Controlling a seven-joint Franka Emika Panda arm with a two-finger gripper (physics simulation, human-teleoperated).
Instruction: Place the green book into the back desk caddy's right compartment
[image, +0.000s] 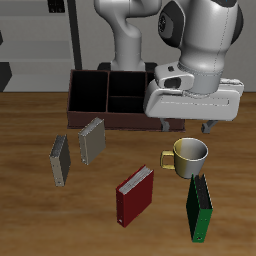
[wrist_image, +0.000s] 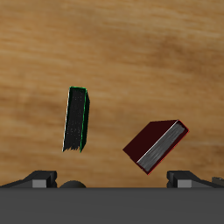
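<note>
**Exterior view: arm above the mug, green book near the front edge**

Exterior view shows the thin dark green hardcover book (image: 200, 209) standing near the table's front edge, just in front of the pale yellow mug (image: 190, 155). The dark reddish-brown desk caddy (image: 108, 97) sits far back; its widest end section is hidden by the arm. The two-finger gripper (image: 188, 124) hangs over the mug, empty; its fingers are wide apart. The red book (image: 135, 194) lies nearby. No lettering is legible.
</note>
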